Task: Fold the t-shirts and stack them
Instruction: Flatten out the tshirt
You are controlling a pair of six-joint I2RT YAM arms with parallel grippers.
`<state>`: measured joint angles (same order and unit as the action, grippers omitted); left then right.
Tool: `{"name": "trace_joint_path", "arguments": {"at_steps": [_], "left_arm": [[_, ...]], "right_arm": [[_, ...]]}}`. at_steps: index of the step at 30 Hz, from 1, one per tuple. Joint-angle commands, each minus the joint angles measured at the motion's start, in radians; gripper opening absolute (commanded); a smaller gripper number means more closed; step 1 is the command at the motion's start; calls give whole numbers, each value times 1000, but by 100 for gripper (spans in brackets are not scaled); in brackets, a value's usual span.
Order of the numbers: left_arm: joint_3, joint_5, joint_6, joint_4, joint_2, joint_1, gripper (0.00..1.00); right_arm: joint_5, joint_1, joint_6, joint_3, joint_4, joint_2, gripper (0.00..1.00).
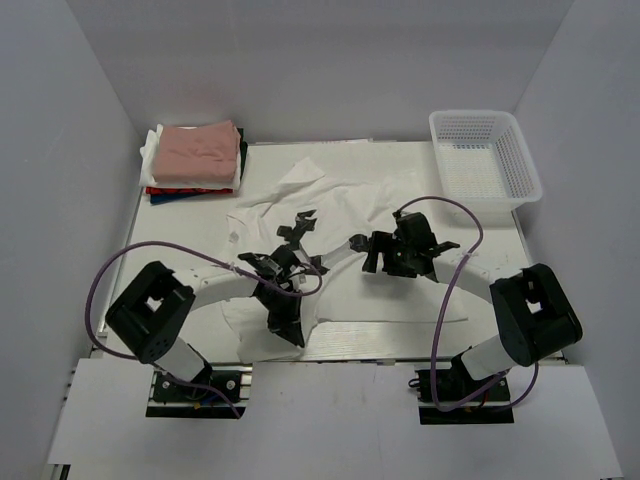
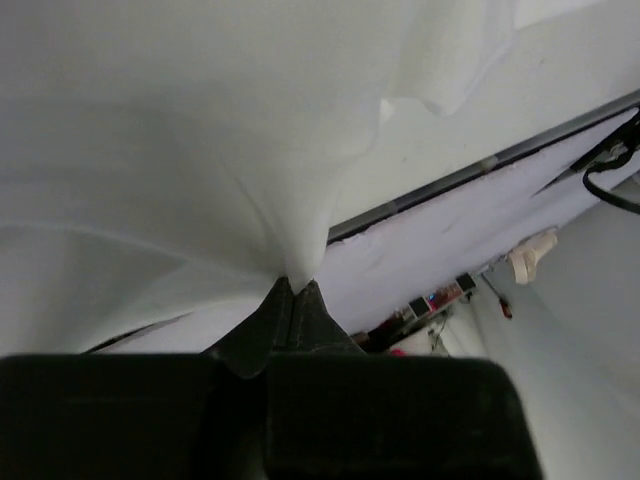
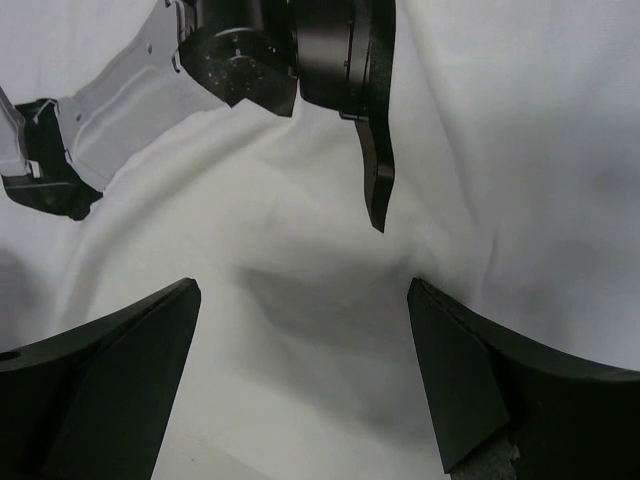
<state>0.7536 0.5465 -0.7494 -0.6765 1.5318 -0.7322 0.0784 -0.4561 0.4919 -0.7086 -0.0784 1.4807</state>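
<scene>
A large white t-shirt (image 1: 350, 205) with a black graphic print (image 1: 298, 226) lies crumpled across the middle of the table. My left gripper (image 1: 294, 336) is shut on a pinch of its white cloth (image 2: 298, 262) near the table's front edge, and the cloth pulls into a taut peak at the jaws (image 2: 297, 287). My right gripper (image 1: 364, 256) is open and empty, its fingers (image 3: 150, 340) just above the white shirt (image 3: 320, 330), close to the left arm (image 3: 250, 60). A dusty-pink folded shirt (image 1: 200, 148) tops a stack of white, red and dark ones at the back left.
A white plastic mesh basket (image 1: 485, 158) stands at the back right corner. White walls enclose the table on three sides. The table's metal front rail (image 2: 480, 165) runs close beyond the left gripper. Purple cables loop from both arms.
</scene>
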Motion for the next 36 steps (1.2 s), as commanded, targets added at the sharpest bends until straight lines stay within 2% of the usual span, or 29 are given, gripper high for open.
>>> {"name": "trace_joint_path", "arguments": {"at_steps": [1,2,3,4,6,9,10,11,12,13,15,19,23,26,30,35,36], "left_arm": [[79,113,-31,35,22,-44,6],[104,113,-19,8,48,-53,25],[160,113,-4,-15,59,-71,77],[185,113,10,-38,59,-81,99],[255,40,44,-124,42,-101,100],[364,-210,53,-283,-25,-82,100],[381,-364,44,-316,-47,-70,100],[391,-449,21,-346,-70,-70,100],[391,-532,-2,-347,-90,-52,100],[391,-689,-30,-356,-107,-32,100],[391,-782,-59,-332,-125,16,100],[372,-888,-50,-154,-125,98,100],[415,-967,-4,-117,20,184,100],[424,-933,33,-31,140,258,100],[498,-873,51,8,299,341,100],[610,-794,145,100,435,411,100],[671,-793,156,100,465,412,100]], "right_arm": [[29,10,4,20,12,-11,90],[34,16,1,18,17,-8,90],[37,16,-3,18,11,0,90],[41,17,-13,14,9,0,90],[41,20,-18,15,12,-7,90],[14,17,-35,18,20,-40,90],[-23,17,-44,18,20,-69,90],[-40,17,-47,15,13,-79,90],[-55,16,-56,14,3,-95,90],[-116,16,-58,14,0,-115,90],[-147,11,-67,1,-18,-129,90],[-223,13,-79,4,-24,-135,90],[-270,13,-116,1,-32,-82,90],[-404,19,-127,-18,-40,-13,90],[-499,22,-75,-112,-113,102,90],[-476,59,-73,-221,-118,228,90],[-486,66,-72,-238,-136,293,90]]}}
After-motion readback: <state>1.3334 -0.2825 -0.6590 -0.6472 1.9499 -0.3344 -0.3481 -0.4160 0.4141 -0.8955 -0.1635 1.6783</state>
